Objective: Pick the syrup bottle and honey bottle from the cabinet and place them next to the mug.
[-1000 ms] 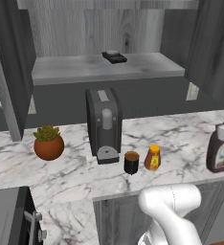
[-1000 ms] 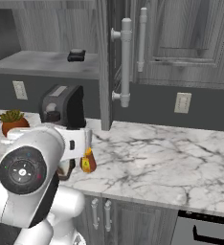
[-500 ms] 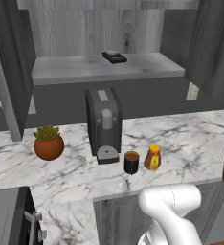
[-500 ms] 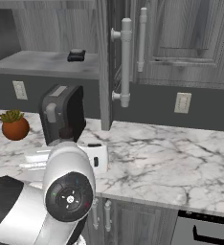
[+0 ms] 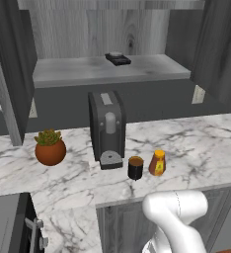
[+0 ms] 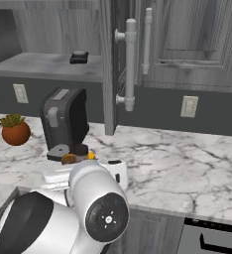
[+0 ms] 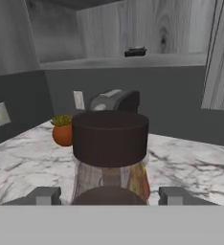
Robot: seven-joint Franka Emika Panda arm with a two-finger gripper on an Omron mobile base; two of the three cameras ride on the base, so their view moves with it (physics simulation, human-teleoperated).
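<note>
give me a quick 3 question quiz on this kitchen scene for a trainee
1. True or false: the honey bottle stands on the counter right beside the mug.
2. In the hand view, what sits between the tips of the gripper? A) a spoon B) the syrup bottle C) a plate
3. What lies on the shelf of the cabinet?

Key
1. True.
2. B: its dark cap looms just ahead of the hand.
3. One small dark object, near the middle of the shelf; what it is cannot be told.
</note>
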